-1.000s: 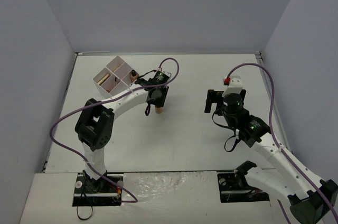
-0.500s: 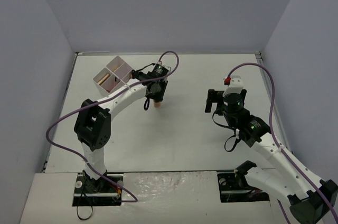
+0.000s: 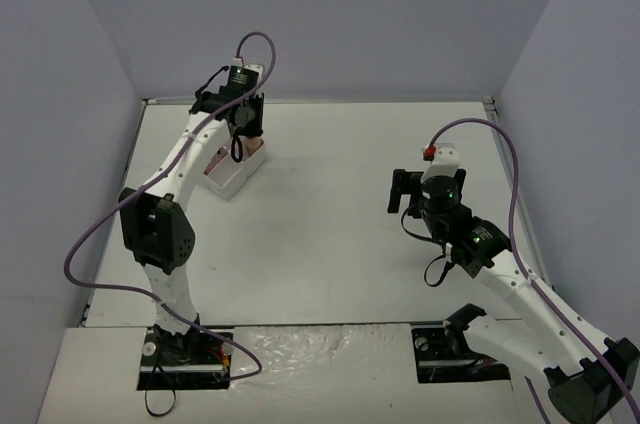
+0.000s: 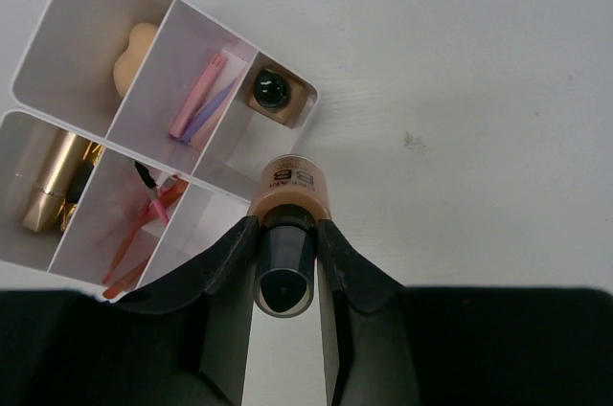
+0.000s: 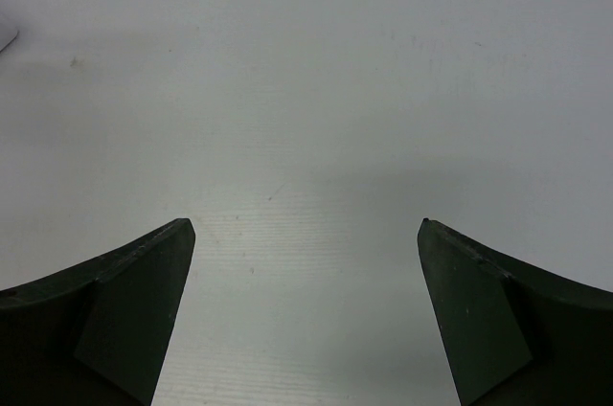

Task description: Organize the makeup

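Note:
My left gripper (image 3: 246, 130) (image 4: 287, 229) is shut on the dark cap of a tan bottle (image 4: 290, 188), which hangs upright over the right edge of the white divided box (image 3: 232, 184) (image 4: 43, 47). In the box lie a beige sponge (image 4: 134, 52), pink and purple sticks (image 4: 199, 100), a second tan bottle (image 4: 274, 94), a gold lipstick tube (image 4: 53, 193) and red sticks (image 4: 144, 226). My right gripper (image 3: 402, 191) (image 5: 305, 224) stands open over bare table at the right, with nothing between its fingers.
The box sits at the table's far left, close to the back wall (image 3: 320, 34) and the left wall (image 3: 70, 144). The right arm's purple cable (image 3: 505, 159) loops above its wrist.
My left arm has swung from the table's middle back and to the left, carrying the tan bottle over to the box. The right arm has not moved.

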